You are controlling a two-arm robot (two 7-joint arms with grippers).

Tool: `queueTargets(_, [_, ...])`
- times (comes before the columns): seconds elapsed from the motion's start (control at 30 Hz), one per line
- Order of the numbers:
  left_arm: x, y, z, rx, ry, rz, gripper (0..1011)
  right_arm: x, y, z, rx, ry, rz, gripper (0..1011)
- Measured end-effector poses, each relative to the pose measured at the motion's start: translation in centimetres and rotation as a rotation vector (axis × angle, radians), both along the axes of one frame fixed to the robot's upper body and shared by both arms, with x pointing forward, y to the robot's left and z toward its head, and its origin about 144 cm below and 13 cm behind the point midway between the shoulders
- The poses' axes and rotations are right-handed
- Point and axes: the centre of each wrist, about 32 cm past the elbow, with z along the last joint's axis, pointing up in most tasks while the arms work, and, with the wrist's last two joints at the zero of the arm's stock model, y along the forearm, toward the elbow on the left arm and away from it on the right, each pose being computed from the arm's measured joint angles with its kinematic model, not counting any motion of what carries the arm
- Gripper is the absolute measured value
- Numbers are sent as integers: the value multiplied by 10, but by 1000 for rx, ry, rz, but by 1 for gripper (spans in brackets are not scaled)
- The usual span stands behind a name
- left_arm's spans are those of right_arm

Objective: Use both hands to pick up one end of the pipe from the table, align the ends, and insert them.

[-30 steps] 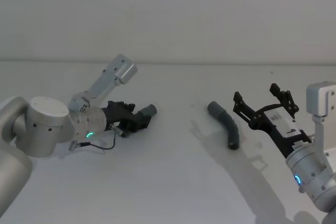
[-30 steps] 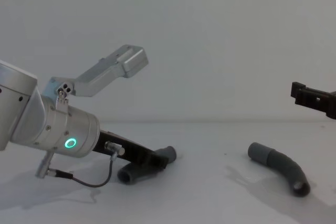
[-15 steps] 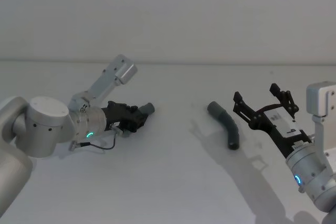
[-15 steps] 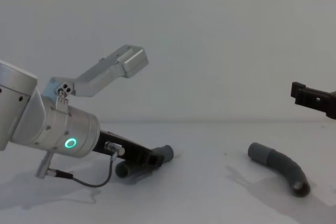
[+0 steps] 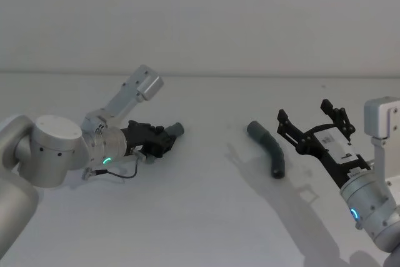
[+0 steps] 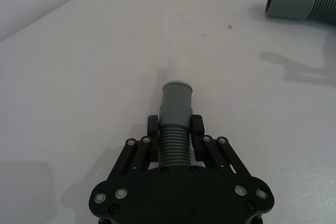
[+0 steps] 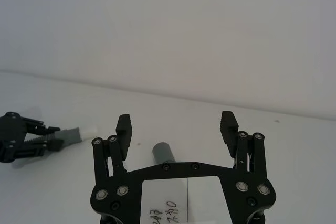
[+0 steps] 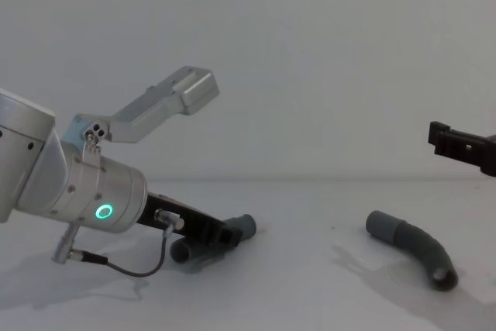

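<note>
Ribbing of one grey pipe piece (image 6: 176, 100) is clamped by the left gripper (image 6: 175, 124); the right gripper (image 7: 179, 121) is held wide open, empty, near the curved second piece (image 5: 270, 149).

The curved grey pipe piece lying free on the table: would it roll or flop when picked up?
Probably won't roll far: the pipe piece is bent and lies flat on the table. Its ribbed middle may flex slightly. It looks hollow, so likely light.
</note>
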Motion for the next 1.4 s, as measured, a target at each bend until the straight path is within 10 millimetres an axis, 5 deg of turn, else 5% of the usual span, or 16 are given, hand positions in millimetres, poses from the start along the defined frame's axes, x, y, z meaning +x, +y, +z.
queueTargets(0.63, [0, 0, 0, 0, 0, 0, 348, 21, -13, 14, -140, 167, 125, 1002])
queueTargets(1.4, [0, 0, 0, 0, 0, 0, 348, 50, -15, 27, -105, 392, 130, 1002])
